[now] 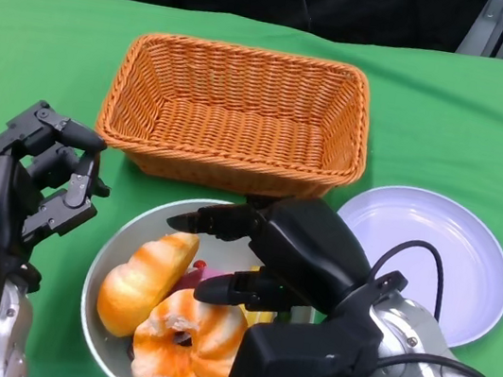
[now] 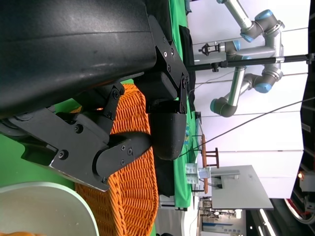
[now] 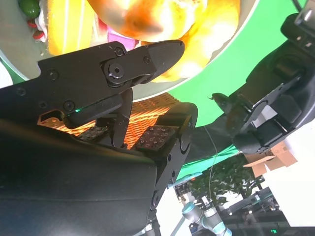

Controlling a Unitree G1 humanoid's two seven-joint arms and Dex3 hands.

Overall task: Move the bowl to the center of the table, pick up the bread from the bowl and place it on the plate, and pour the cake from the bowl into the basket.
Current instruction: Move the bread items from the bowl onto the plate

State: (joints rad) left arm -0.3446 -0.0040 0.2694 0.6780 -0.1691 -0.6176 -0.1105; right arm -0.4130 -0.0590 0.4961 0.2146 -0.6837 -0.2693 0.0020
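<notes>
**Right hand above the bowl, bread not yet taken**

While hanging over the grey bowl [image 1: 116,258], right hand [image 1: 263,267] with fingers spread apart and holding nothing; no contact with the food visible. Left hand [image 1: 42,179] beside the bowl's left rim, just apart from it, fingers bent and closed, also empty. Bowl near the front edge of the green table [image 1: 44,50], touching or almost touching the front wall of the wicker basket [image 1: 234,114]. Inside the bowl: a long bread roll [image 1: 143,281] at the left, a ring-shaped orange and white pastry [image 1: 190,337] beside it, and small coloured pieces partly hidden under the right hand. Which of these is the cake: cannot tell surely. White plate [image 1: 456,254] at the right, near the bowl and basket, nothing on it.

Possible troubles from here:
- Closing on the roll and the ring pastry together, because of their touching each other.
- Pushing the bowl against the basket, or tipping it, when pressing down off-centre, since neither hand steadies the rim.
- Roll slipping out during the carry to the plate, if pinched only at its rounded, glossy end.
- Fingers catching the basket wall when lifting, being so near to it.
</notes>
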